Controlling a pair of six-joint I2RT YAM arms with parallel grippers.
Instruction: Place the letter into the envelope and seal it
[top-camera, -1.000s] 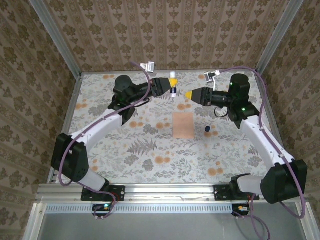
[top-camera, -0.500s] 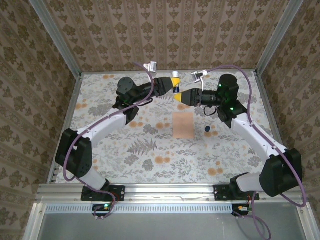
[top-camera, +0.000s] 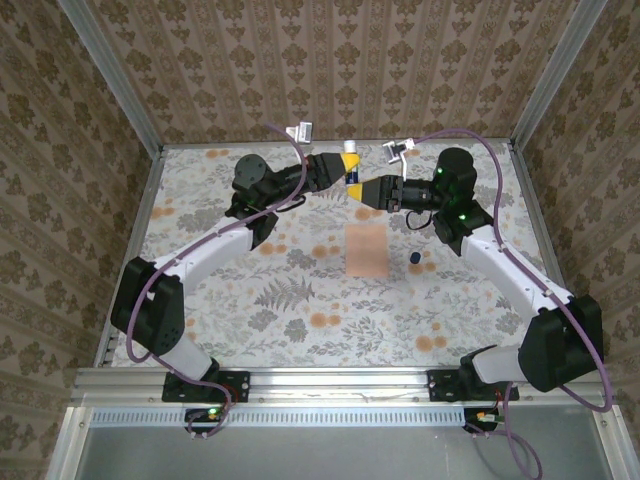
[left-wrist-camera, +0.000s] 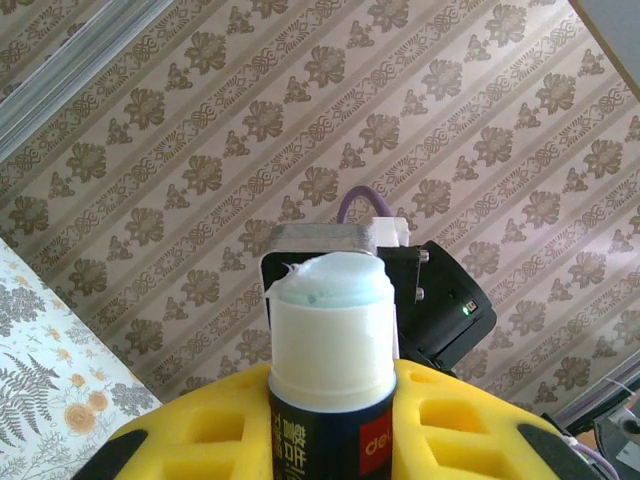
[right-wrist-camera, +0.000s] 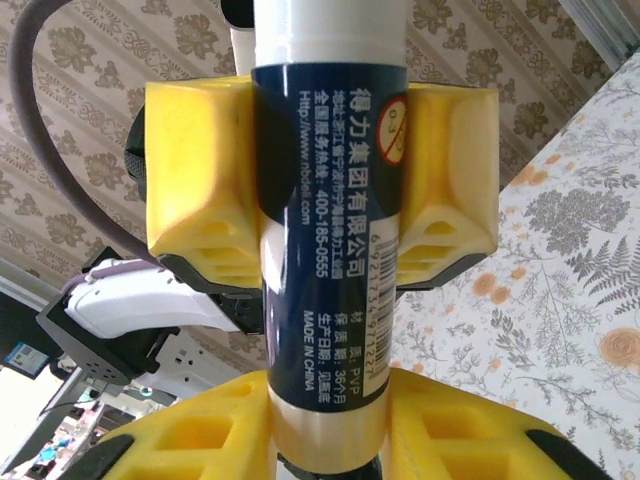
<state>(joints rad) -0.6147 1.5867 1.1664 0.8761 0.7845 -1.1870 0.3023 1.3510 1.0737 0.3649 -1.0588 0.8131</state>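
My left gripper (top-camera: 347, 168) is clamped on the dark-blue body of a glue stick (top-camera: 350, 149), held level above the table's 12 o'clock edge. The right gripper (top-camera: 363, 190) faces it from 3 o'clock. In the right wrist view its yellow fingers (right-wrist-camera: 200, 440) are closing around the stick's pale base, so I read it as about to grip too.

In the left wrist view the stick's top is bare and the glue exposed. A small dark cap (top-camera: 413, 259) lies on the table at 3 o'clock of the envelope (top-camera: 365, 250).

I judge this to be the sealing step, with the right arm placed to twist the base and wind glue up. The next move needs the base turned while the left keeps the body steady, then the tip brought down to the flap.

The envelope lies flat at mid-table, well apart from both grippers. I cannot tell whether the letter is inside it, or how the flap lies.
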